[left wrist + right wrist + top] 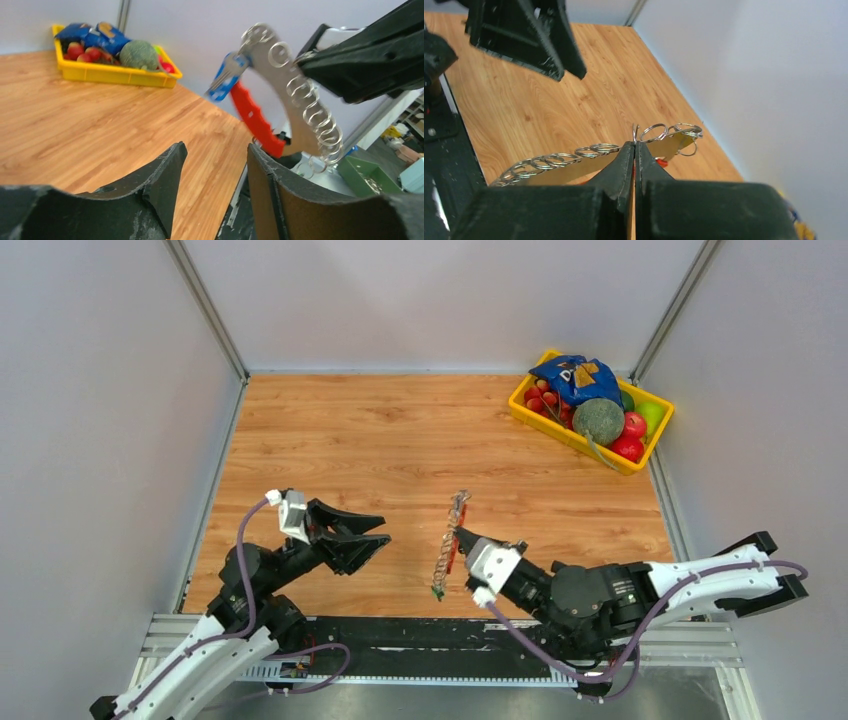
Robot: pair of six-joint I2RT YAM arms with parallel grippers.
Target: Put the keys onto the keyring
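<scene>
My right gripper [461, 536] is shut on the keyring's strap [449, 546] and holds it above the table near the front middle. The strap is grey with a red strip [257, 119], a green tip [437, 592] and a row of silver rings [315, 110]. A blue-headed key [226, 77] hangs at the ring on the strap's top end. The black-headed key is not in view. My left gripper [380, 531] is open and empty, a short way left of the strap. In the right wrist view the shut fingertips [626, 150] pinch the strap [574, 169].
A yellow basket [566, 434] with fruit and a blue bag stands at the back right corner; it also shows in the left wrist view [115, 75]. Grey walls close the table on three sides. A black rail runs along the front edge [400, 635].
</scene>
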